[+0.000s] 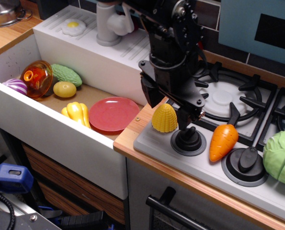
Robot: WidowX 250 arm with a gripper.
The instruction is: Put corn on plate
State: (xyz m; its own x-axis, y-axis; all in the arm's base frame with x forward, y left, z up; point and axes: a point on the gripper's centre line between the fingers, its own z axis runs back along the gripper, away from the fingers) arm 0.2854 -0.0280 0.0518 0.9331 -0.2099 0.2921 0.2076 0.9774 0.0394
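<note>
The corn [164,118] is a short yellow ribbed dome standing upright on the grey stove front's left edge, next to the wooden counter strip. My black gripper [166,109] hangs just above and behind it, open. One finger [149,97] is at the corn's back left and the other [183,119] is at its right side. I cannot tell whether they touch it. The red-pink plate [113,114] lies flat and empty in the sink, to the left of the corn and lower.
In the sink [46,129] are a yellow bell pepper [76,113], a yellow ball [64,89], a green cucumber [66,74], an orange bowl [37,77] and a purple onion [15,86]. On the stove are a carrot [223,139], a green cabbage [280,157] and black knobs [188,140].
</note>
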